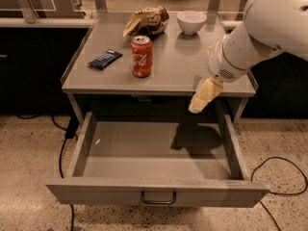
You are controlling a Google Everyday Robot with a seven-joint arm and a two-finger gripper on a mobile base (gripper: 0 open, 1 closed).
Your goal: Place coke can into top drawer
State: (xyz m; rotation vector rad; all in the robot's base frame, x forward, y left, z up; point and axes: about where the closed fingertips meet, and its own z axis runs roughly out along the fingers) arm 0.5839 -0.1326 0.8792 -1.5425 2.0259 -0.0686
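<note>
The coke can (142,56), red with white script and a silver top, stands upright on the grey tabletop (168,73), left of centre. The top drawer (156,191) is pulled fully open below the table, and its inside looks bare apart from a small pale speck at the left. Its dark loop handle (158,198) is at the centre of the front panel. My gripper (201,98) hangs from the white arm at the table's front right edge, above the drawer's back right part. It is to the right of the can, apart from it, and holds nothing.
A dark blue snack bar wrapper (105,58) lies left of the can. A brown chip bag (145,20) and a white bowl (191,21) sit at the back of the table. Cables (276,177) run on the speckled floor at both sides.
</note>
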